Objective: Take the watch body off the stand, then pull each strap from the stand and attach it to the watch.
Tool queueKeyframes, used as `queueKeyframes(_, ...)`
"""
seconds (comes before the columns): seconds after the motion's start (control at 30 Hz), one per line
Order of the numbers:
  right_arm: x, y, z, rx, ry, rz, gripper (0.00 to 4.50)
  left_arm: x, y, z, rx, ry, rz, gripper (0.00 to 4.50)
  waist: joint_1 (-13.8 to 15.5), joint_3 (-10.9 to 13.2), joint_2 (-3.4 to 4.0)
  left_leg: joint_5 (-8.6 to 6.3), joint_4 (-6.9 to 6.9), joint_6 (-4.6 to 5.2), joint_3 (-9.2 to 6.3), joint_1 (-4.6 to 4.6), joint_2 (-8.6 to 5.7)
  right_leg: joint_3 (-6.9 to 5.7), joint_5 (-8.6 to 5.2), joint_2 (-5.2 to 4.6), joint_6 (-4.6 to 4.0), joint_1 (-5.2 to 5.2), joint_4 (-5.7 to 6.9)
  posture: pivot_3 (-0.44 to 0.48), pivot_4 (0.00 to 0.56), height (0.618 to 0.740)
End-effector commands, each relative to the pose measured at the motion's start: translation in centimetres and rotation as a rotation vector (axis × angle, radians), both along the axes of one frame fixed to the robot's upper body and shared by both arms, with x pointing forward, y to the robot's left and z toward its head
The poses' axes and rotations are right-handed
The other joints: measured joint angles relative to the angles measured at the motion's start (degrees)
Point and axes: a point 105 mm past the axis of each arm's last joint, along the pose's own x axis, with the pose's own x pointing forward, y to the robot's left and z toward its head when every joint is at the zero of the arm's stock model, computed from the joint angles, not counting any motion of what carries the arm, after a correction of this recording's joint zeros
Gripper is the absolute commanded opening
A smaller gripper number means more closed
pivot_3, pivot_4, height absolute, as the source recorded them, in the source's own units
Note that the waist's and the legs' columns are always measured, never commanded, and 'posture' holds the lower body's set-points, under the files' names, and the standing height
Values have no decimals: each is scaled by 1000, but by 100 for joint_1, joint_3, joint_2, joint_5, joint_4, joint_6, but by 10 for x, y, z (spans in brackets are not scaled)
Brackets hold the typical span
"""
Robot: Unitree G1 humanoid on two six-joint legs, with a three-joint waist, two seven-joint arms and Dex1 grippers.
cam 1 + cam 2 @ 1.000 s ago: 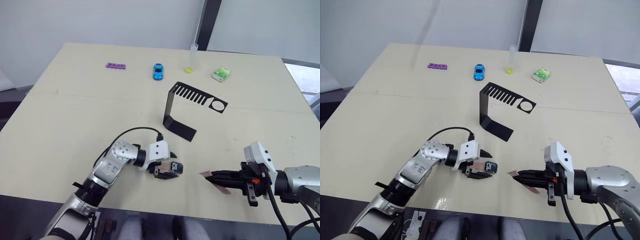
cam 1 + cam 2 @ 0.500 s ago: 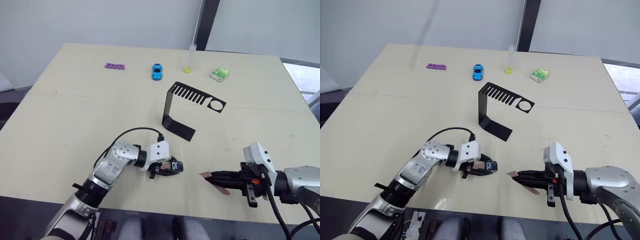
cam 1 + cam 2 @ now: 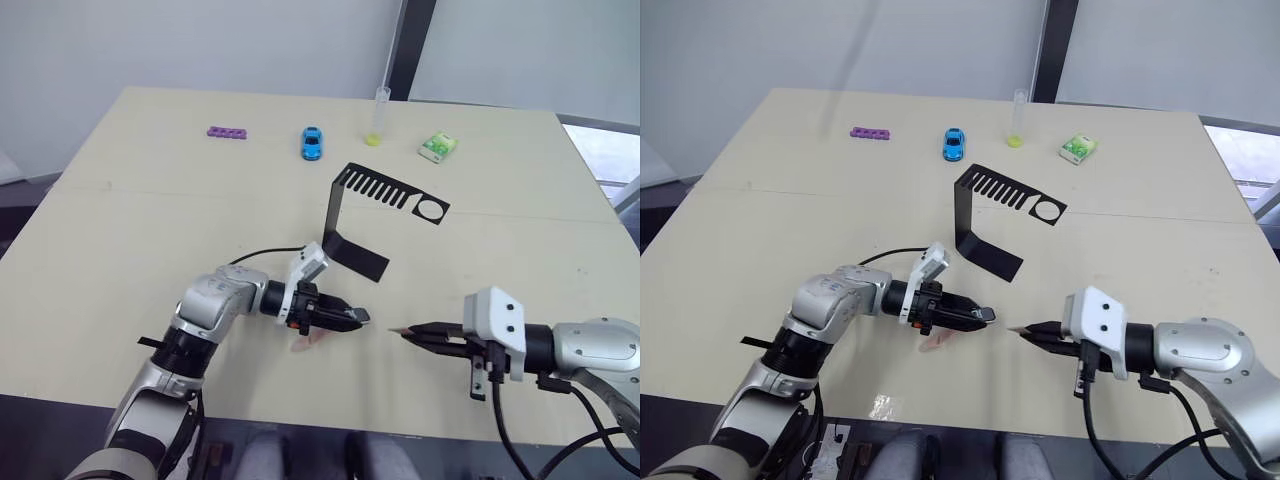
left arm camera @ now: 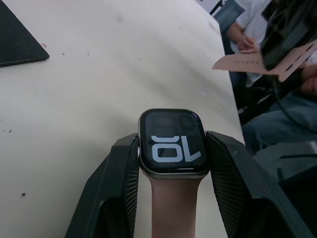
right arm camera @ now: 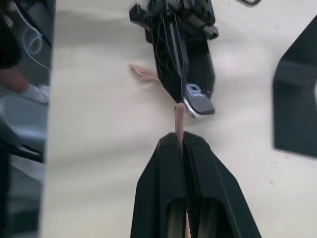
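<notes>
Since a second ago I have rolled both wrists: my left gripper (image 3: pixel 352 317) now points its fingers sideways toward the right gripper (image 3: pixel 412 331), where before the watch face looked up at the camera, and my right gripper has turned so the second strap (image 5: pixel 179 118) stands on edge between its fingers instead of lying flat and wide. The gap between the two grippers has narrowed. My left gripper is clamped on the watch body (image 4: pixel 172 143), one finger on each side of the case, the lit screen facing the wrist camera, and the first strap (image 4: pixel 174 208) is already joined to it, running back between the fingers; its loose pink end (image 3: pixel 310 343) hangs down to the table under the gripper. My right gripper is pinched tight on the second strap, whose free tip sticks out just short of the watch body. The stand (image 3: pixel 350 231) sits upright and bare farther back on the table (image 3: pixel 130 250), well apart from both grippers, in the same spot. The table is a pale beige board; along its far edge lie a purple bar (image 3: pixel 228 131), a blue toy car (image 3: pixel 311 143), a clear tube (image 3: pixel 380 115) and a green-and-white packet (image 3: pixel 437 148). A grey wall rises behind it.
</notes>
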Motion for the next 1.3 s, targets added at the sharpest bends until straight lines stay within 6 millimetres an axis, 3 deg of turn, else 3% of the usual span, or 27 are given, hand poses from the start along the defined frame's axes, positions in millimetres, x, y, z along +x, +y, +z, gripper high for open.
queueKeyframes(0.03, 3, 7, 6, -80, -198, 55, 0, 0, -2, 12, -67, 93, 2, 1583, 6, 0, 0, 0, 0, -1, -1, 0, 0, -1, 0, 0, 0, -1, 0, 0, 150, 740)
queueKeyframes(0.33, 7, 10, 2, -98, -259, 62, 0, 2, -4, 22, -110, 161, 12, 1583, 3, 0, 0, 2, 5, -5, 0, 0, -1, 0, 0, -1, 0, -2, 10, 0, 150, 740)
queueKeyframes(1.3, 16, 11, 1, -86, -286, 22, 0, -1, -7, 28, -130, 160, -5, 1583, 2, 0, 0, 4, 8, -8, 0, 1, -1, 0, 0, 0, 0, -4, 19, 0, 150, 740)
